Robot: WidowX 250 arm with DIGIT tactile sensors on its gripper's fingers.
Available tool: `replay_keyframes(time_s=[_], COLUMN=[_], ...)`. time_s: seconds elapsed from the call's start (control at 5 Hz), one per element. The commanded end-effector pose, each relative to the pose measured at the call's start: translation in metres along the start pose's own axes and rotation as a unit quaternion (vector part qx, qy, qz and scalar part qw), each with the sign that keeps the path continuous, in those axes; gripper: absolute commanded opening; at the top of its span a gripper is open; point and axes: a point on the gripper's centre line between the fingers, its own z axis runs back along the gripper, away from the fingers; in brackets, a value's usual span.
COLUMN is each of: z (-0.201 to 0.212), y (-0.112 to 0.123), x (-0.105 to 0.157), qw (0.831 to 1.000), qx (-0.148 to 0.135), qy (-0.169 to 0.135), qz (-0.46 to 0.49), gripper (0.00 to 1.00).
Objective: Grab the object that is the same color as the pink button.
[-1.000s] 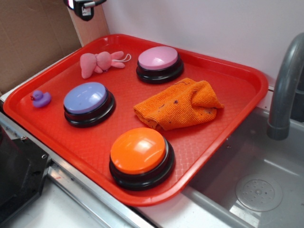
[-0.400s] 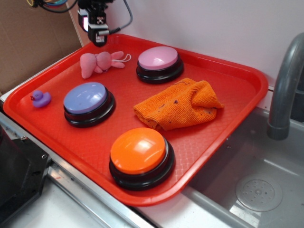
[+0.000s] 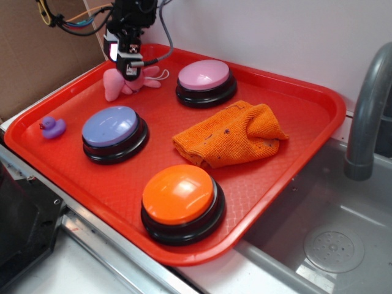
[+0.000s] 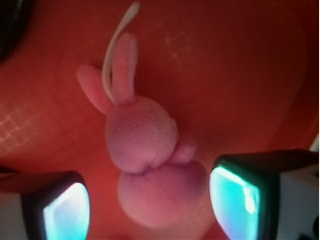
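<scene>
The small pink plush toy (image 3: 115, 82) lies at the back left of the red tray (image 3: 288, 122), partly hidden by my gripper. In the wrist view the toy (image 4: 145, 150) lies with its ears and string loop pointing away. My gripper (image 3: 130, 72) has come down over it and is open; the two fingers stand on either side of the toy's body, with a gap on each side (image 4: 150, 205). The pink button (image 3: 205, 81) with its pale pink dome on a black base stands to the right of the toy.
A lavender-blue button (image 3: 114, 133) stands in front of the toy, an orange button (image 3: 182, 202) near the tray's front edge. An orange cloth (image 3: 231, 135) lies mid-tray. A tiny purple duck (image 3: 53, 127) sits at the left. A grey faucet (image 3: 367, 110) and sink are on the right.
My gripper has come down from above the tray's back left corner to sit over the pink plush toy. The toy and the buttons have not moved.
</scene>
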Motion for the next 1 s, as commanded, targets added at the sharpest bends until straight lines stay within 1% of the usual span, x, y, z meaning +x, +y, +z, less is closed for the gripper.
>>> replay_keyframes(time_s=[0.0,0.2,0.4,0.6,0.8], z=[-0.011,-0.009,0.012,0.059,0.1], y=[-0.001,-0.005,-0.012,-0.039,-0.071], x=[-0.003,-0.009,-0.017,-0.036,-0.067], qw=[0.999,0.999,0.998,0.993,0.976], qx=[0.014,0.004,0.0,-0.01,-0.036], qy=[0.022,0.011,-0.003,-0.041,-0.116], qz=[0.024,0.045,0.065,0.111,0.179], gripper=[0.51,0.0,0.0,0.0,0.0])
